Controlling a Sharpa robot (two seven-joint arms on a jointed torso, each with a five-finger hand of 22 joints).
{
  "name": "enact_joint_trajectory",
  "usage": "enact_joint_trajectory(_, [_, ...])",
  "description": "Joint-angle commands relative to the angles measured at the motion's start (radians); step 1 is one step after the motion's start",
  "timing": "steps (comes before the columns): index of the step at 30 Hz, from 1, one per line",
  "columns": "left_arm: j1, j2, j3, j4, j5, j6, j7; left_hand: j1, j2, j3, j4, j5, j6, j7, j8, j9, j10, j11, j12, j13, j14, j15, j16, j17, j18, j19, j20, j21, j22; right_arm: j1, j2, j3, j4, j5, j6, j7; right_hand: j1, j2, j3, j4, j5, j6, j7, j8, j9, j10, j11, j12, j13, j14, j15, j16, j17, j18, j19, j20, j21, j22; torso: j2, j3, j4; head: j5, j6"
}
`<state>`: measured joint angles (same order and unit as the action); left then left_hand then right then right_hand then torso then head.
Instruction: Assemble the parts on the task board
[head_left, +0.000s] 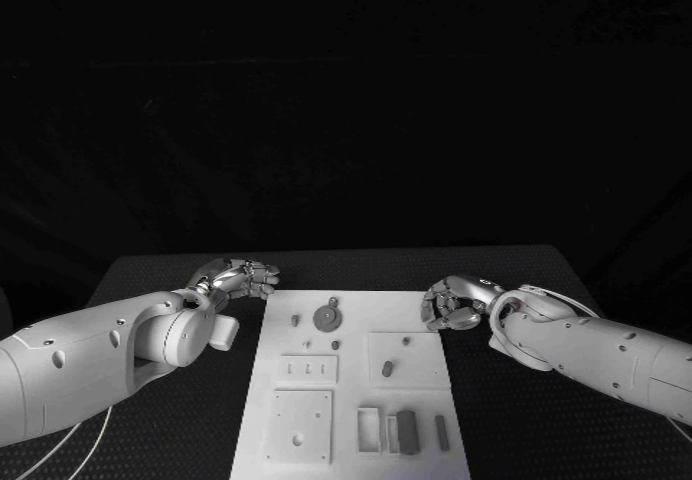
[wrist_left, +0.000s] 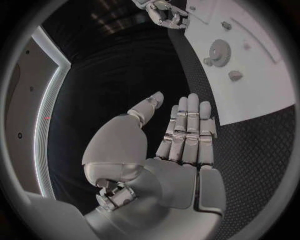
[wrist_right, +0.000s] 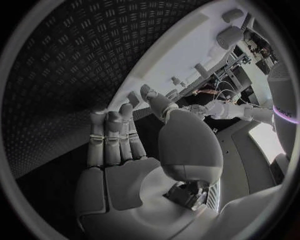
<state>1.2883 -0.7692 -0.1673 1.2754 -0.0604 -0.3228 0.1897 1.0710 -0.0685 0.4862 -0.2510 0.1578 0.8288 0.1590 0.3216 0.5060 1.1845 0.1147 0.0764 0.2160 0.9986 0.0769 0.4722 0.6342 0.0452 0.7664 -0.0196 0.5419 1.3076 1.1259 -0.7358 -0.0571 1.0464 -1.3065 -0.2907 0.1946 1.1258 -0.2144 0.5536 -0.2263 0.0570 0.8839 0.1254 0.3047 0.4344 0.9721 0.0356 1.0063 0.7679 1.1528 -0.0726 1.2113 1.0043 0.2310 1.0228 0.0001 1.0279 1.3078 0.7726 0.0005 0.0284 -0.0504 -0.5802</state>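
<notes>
Left hand (head_left: 235, 279) just off the far left corner of the task board (head_left: 361, 400), over the dark surface (head_left: 173, 440), near but not touching the plate; in the left wrist view fingers (wrist_left: 187, 130) stretched out side by side, thumb standing apart, palm bare, nothing held. White task board lying lengthwise in the middle of the surface, between the two hands. On its far end, a round disc-shaped part (head_left: 329, 318) with a smaller piece just beyond it and two small pegs flanking, one toward the left hand, one nearer the middle. Further toward the robot, a raised oblong block with a row of small slots (head_left: 309, 369) on the left and a square with one dark oval piece (head_left: 388, 368) on the right. At the near end, a larger square plate with holes (head_left: 300, 426) on the left, and beside it on the right two light open-topped boxes, a thick dark cylinder and a narrow dark bar, close together. Right hand (head_left: 459, 303) at the far right edge of the board, fingers bent inward in the head view, touching or just over the rim, cannot tell which; in the right wrist view fingers (wrist_right: 112, 140) extended and loosely together, thumb apart, palm bare, holding nothing.
</notes>
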Motion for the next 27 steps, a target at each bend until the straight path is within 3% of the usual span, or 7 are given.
enact_joint_trajectory(1, [0.0,0.0,0.001,0.002,-0.001,0.014,0.005,-0.006,0.001,-0.001,-0.005,-0.006,-0.002,0.003,-0.002,-0.001,-0.006,-0.001,-0.004,-0.001,0.008,0.0,-0.004,0.001,0.015,-0.004,-0.004,0.004,0.015,-0.004,0.004,0.0,-0.001,-0.009,0.016,0.003,0.012,-0.002,0.008,-0.001,-0.005,0.023,0.016,0.004,0.001,0.003,-0.005,0.007,-0.002,0.001,-0.005,0.006,0.001,0.031,0.001,0.001,0.0,0.012,0.001,-0.0011,0.0006,-0.001,0.0])
enact_joint_trajectory(17, [0.0,-0.003,0.001,0.003,-0.001,0.015,0.004,-0.006,0.001,-0.001,-0.006,-0.006,-0.003,0.004,-0.003,-0.001,-0.006,-0.002,-0.004,-0.001,0.008,0.0,-0.005,0.002,0.015,-0.004,-0.004,0.004,0.015,-0.01,0.015,0.0,-0.015,-0.008,0.011,-0.001,0.007,0.008,0.018,0.01,-0.006,0.028,0.015,0.003,-0.002,0.006,-0.007,0.012,-0.007,0.005,-0.006,0.008,0.002,0.031,0.005,0.001,0.003,0.012,0.0,-0.0025,0.0011,-0.003,-0.002])
enact_joint_trajectory(27, [0.0,-0.005,0.001,0.005,-0.001,0.016,0.003,-0.006,0.001,0.0,-0.006,-0.006,-0.003,0.004,-0.003,-0.001,-0.006,-0.002,-0.005,-0.001,0.008,0.0,-0.005,0.003,0.015,-0.004,-0.004,0.004,0.015,-0.012,0.018,0.0,-0.018,0.0,-0.014,-0.001,0.009,0.022,0.056,0.033,-0.008,0.048,0.009,0.011,0.0,0.012,-0.012,0.019,-0.013,0.01,-0.011,0.013,0.004,0.031,0.011,-0.004,0.008,0.013,0.0,-0.0017,-0.0007,-0.001,-0.003])
